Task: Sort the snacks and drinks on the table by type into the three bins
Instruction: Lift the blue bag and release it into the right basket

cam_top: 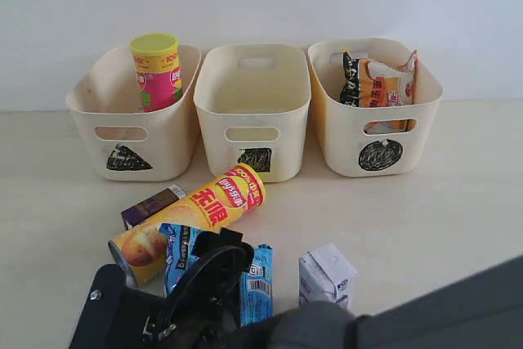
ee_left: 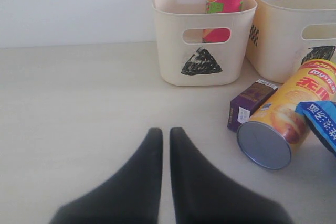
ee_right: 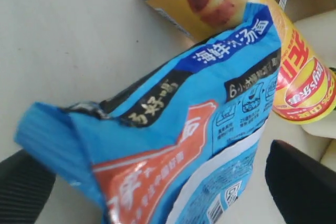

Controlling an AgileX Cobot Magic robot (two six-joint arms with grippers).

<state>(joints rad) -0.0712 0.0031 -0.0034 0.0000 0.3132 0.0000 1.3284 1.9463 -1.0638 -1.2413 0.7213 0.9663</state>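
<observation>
My right gripper [ee_right: 163,192] stands open, its fingers [ee_right: 302,187] wide either side of the crinkly blue bag [ee_right: 173,129], which lies on the table; in the exterior view the right gripper [cam_top: 214,252] covers part of that blue bag [cam_top: 258,284]. Beside it lie the yellow-orange tube [cam_top: 204,210] and the purple carton [cam_top: 147,206]. The white-and-blue carton [cam_top: 327,275] stands to the right. My left gripper [ee_left: 165,132] is shut on nothing, over bare table short of the tube [ee_left: 294,114]. The pink tube [cam_top: 157,71] stands in the left bin [cam_top: 122,132].
The middle bin [cam_top: 253,112] holds nothing that I can see. The right bin [cam_top: 343,145] holds the orange-black bag [cam_top: 376,83]. All three bins stand in a row against the back wall. My right arm's dark body fills the lower right corner of the exterior view.
</observation>
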